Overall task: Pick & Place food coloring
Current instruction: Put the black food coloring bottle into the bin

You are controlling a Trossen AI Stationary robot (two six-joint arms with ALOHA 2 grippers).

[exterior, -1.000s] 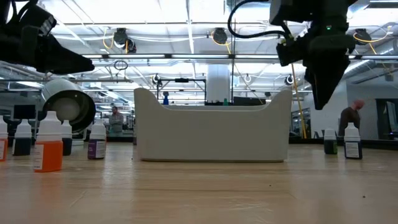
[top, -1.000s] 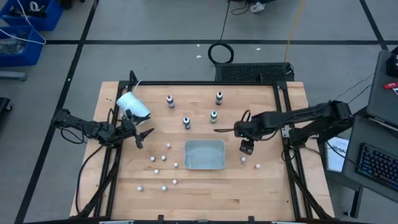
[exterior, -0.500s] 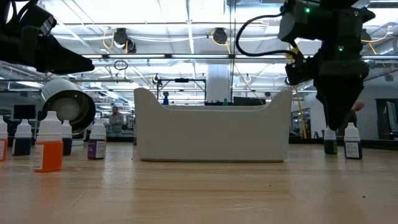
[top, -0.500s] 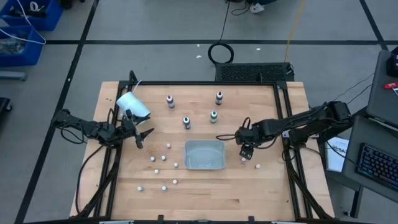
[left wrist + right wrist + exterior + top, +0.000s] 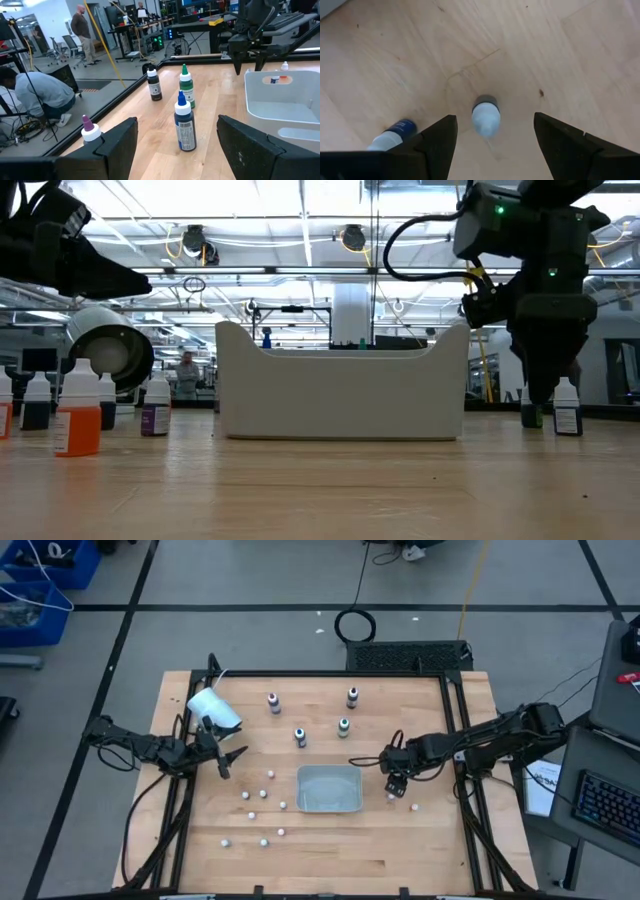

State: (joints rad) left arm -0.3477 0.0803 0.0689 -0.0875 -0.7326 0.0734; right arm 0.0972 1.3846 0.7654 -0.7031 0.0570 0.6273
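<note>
Four food coloring bottles stand upright on the table's far half: purple-tipped (image 5: 273,702), black (image 5: 352,697), blue (image 5: 300,736) and green (image 5: 343,726). The left wrist view shows the purple-tipped one nearest. Several smaller white-capped bottles are scattered around the tray. My right gripper (image 5: 394,786) points straight down, open, just right of the tray. One small bottle (image 5: 485,116) stands on the wood below, between its fingers and untouched. A blue-labelled one (image 5: 395,136) stands beside it. My left gripper (image 5: 228,758) waits open near the left edge.
A white tray (image 5: 329,790) sits at the table's middle, with small bottles (image 5: 262,792) standing to its left and toward the near edge. A large white cup (image 5: 213,708) hangs sideways above the table at the far left. People show in the room beyond the table.
My right gripper has come down, a little toward the table's right and near edges. It now hangs low over the two small bottles right of the tray. The bottles have stayed where they were.
</note>
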